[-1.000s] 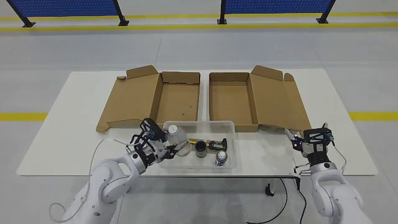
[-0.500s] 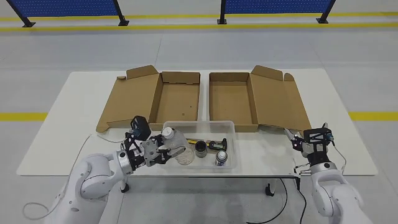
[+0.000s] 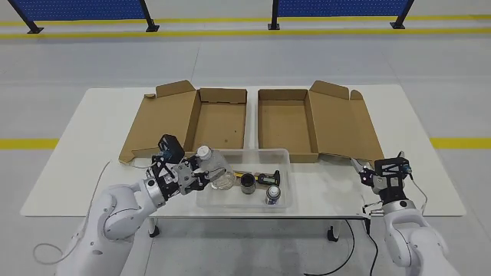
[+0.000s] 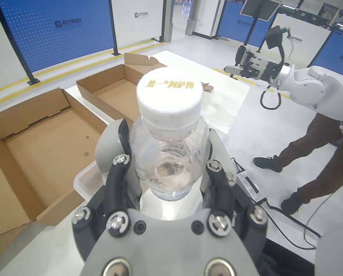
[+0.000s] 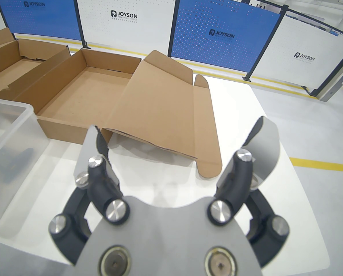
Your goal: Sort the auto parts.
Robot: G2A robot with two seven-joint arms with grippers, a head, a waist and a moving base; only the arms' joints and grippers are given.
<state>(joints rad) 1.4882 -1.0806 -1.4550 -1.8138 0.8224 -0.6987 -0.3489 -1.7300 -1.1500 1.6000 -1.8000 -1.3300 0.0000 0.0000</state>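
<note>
My left pincer (image 4: 168,150) is clamped on the clear bottle (image 4: 169,99), its cap pointing away from me. Just below sits the plastic bin (image 4: 80,178), and farther off the cardboard box (image 4: 44,150). I judge the slick round body could slip loose on the way over.

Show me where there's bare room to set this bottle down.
Both cardboard boxes are open: the left box floor and the right box floor look bare. The table is also free between the tub and the right arm's jaws. The tub itself, under the bottle, is crowded with parts.
</note>
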